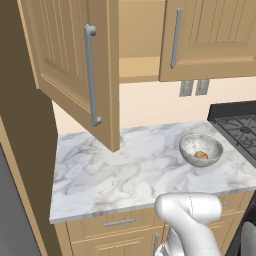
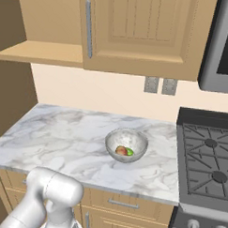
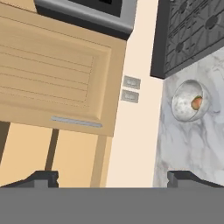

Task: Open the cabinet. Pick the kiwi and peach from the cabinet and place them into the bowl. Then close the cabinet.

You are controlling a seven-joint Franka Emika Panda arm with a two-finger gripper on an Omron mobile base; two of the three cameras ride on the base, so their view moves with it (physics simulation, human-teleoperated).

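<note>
Hand [image 3: 112, 177] wide open, nothing between its two dark fingertips [image 3: 43, 178], turned toward the cabinet [image 3: 57, 74] and well above the table [image 1: 125, 170]. Nearest to the bowl, at the marble table's front edge, the white arm [image 1: 190, 220], over drawers [image 1: 120, 222] with short handles. Bowl [image 1: 201, 149] upright on the table, near its right end and just beside the stove [image 2: 208, 157]. Inside the bowl, the peach [image 1: 201, 155] and, touching it, a small green fruit, the kiwi [image 2: 129, 152]. Behind the bowl, on the wall, two grey outlets [image 2: 159, 85]. Above the bowl, the cabinet with its right door shut; left door [image 1: 75, 65] swung open, shelf [image 2: 39, 51] visible inside.
</note>
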